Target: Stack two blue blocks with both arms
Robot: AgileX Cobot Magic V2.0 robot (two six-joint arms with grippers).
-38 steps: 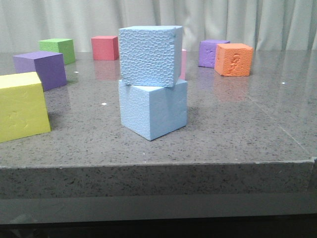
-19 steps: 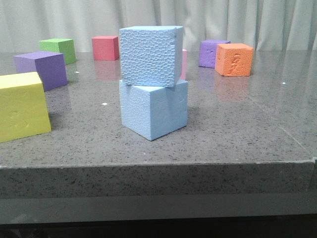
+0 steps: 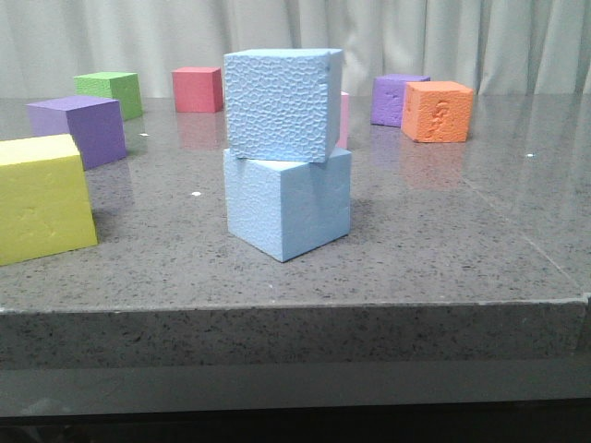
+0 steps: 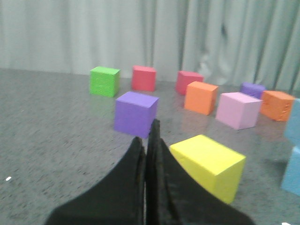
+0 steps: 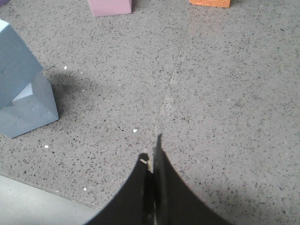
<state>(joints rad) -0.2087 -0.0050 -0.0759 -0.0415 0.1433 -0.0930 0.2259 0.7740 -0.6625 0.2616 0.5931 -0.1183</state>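
The bumpy sky-blue block [image 3: 280, 103] sits on top of the smooth sky-blue block [image 3: 288, 205] near the table's front middle, turned a little against it. The stack also shows at the edge of the right wrist view [image 5: 21, 93] and of the left wrist view [image 4: 293, 154]. No gripper shows in the front view. My left gripper [image 4: 146, 133] is shut and empty, above the table near the yellow cube. My right gripper [image 5: 151, 150] is shut and empty, over bare table to the right of the stack.
A yellow cube [image 3: 42, 198] stands front left, a purple cube [image 3: 78, 129] and a green cube [image 3: 109, 92] behind it. A red cube [image 3: 197, 89], a pink cube [image 5: 110, 6], another purple cube [image 3: 395, 98] and an orange cube [image 3: 436, 111] stand at the back. The table's front edge [image 3: 295, 309] is close.
Nothing has visibly changed; the stack stands still.
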